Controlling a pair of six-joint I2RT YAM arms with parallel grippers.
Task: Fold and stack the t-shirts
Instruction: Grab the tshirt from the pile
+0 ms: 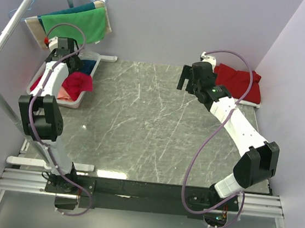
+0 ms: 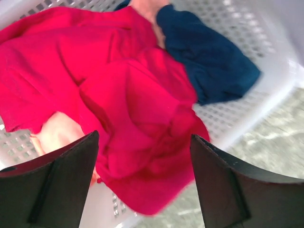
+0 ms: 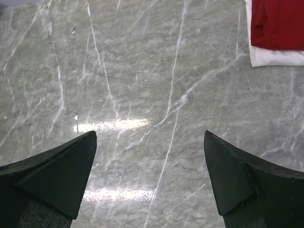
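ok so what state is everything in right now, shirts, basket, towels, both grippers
basket: upright, holding three shirts
pinkish-red t-shirt: crumpled, spilling over its rim
navy t-shirt: crumpled inside
salmon-orange t-shirt: crumpled, mostly buried
maroon t-shirt: lying far right, looks folded
green towel: hanging
left gripper: open, above pinkish-red t-shirt
right gripper: open, empty, above table
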